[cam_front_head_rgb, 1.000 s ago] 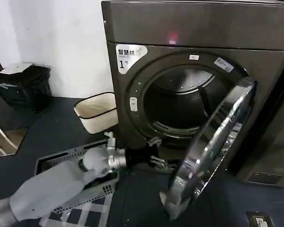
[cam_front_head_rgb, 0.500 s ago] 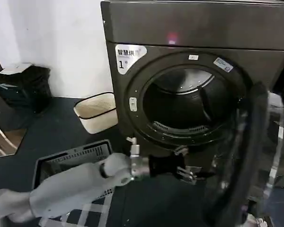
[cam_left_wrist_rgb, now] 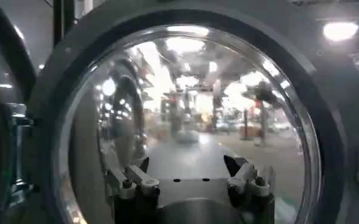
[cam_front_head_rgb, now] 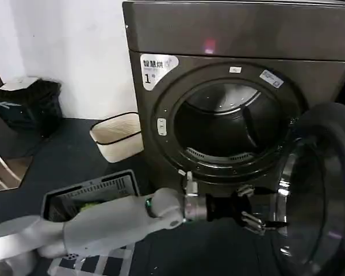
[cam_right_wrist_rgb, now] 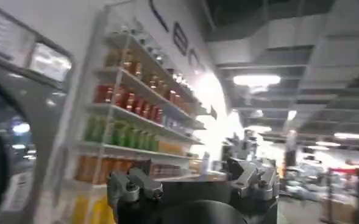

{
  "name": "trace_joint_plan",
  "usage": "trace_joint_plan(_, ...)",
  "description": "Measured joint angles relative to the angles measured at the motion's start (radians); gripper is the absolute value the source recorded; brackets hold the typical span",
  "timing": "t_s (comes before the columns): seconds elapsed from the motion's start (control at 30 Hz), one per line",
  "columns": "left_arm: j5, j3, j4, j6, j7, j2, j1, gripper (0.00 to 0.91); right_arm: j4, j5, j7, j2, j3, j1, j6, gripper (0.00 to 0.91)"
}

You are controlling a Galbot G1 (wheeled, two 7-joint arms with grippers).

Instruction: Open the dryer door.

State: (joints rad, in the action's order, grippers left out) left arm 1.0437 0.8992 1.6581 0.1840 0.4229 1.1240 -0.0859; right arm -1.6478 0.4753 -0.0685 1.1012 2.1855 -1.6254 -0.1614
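One dryer is present, fitted with one dryer door at 3 o'clock of the drum opening. On the floor at 9 o'clock of the dryer: one cream basket, one grey crate, one black bin. Three stickers mark the dryer front.

White label at eleven o'clock of the dryer's opening: numeral "1" legible; Chinese characters above it read "智慧烘".
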Motion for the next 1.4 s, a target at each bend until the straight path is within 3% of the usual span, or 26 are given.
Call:
trace_joint_plan(0.4, 0.004, 0.043, -0.089, 0.016, -0.023, 0.130, 0.060, 0.907, 0.012, 0.002, 0.000, -0.001, 0.048, -0.014, 0.004, 0.907)
trace_joint_plan(1.4, -0.032, 0.049, -0.345, 0.060, -0.030, 0.386, 0.074, 0.907, 0.032, -0.010, 0.019, -0.007, 0.070, -0.014, 0.014, 0.907)
